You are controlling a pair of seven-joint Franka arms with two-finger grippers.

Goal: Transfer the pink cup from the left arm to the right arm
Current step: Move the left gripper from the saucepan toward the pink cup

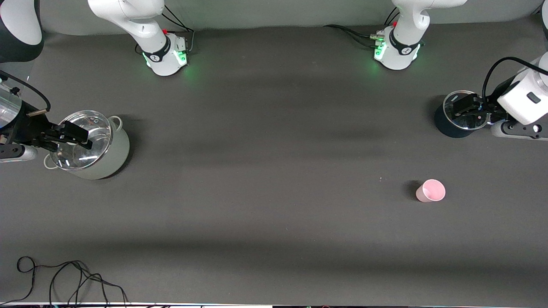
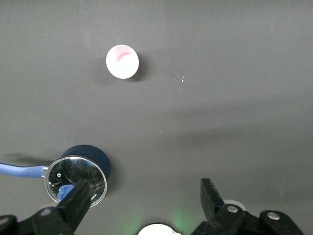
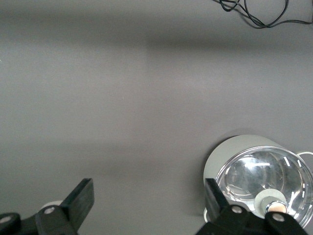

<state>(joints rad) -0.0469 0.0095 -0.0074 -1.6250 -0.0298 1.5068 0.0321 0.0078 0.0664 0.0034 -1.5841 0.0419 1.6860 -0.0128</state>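
Pink cup (image 1: 430,191): one item, a small pale tumbler standing upright with its mouth up, on the bare counter toward the left arm's end, nearer the front camera's edge than the dark pot and well apart from it; nothing touches it. It shows again in the left wrist view (image 2: 122,61), seen from above. Left gripper (image 1: 466,106): one, jaws spread wide with nothing between them, hovering over the dark pot at the counter edge at the left arm's end; in the left wrist view its two black fingers (image 2: 78,200) stand far apart with bare counter between them. Right gripper (image 1: 70,136): one, jaws likewise spread and holding nothing, hovering over the pale pot at the counter edge at the right arm's end; the right wrist view shows both its fingers (image 3: 80,198) wide apart. Pots: two. Dark pot (image 1: 449,124), one, round, with a clear glass lid (image 2: 76,177) on it and a blue handle (image 2: 22,170) sticking out from its side. Pale pot (image 1: 105,156), one, larger, greyish white, with two small side handles and a clear glass lid (image 3: 266,178) bearing a knob. Arm bases: two, along the counter edge farthest from the front camera, each lit green. Black cable (image 1: 64,278): one loose tangle, lying at the counter corner nearest the front camera at the right arm's end. Counter (image 1: 265,171): one, dark grey.
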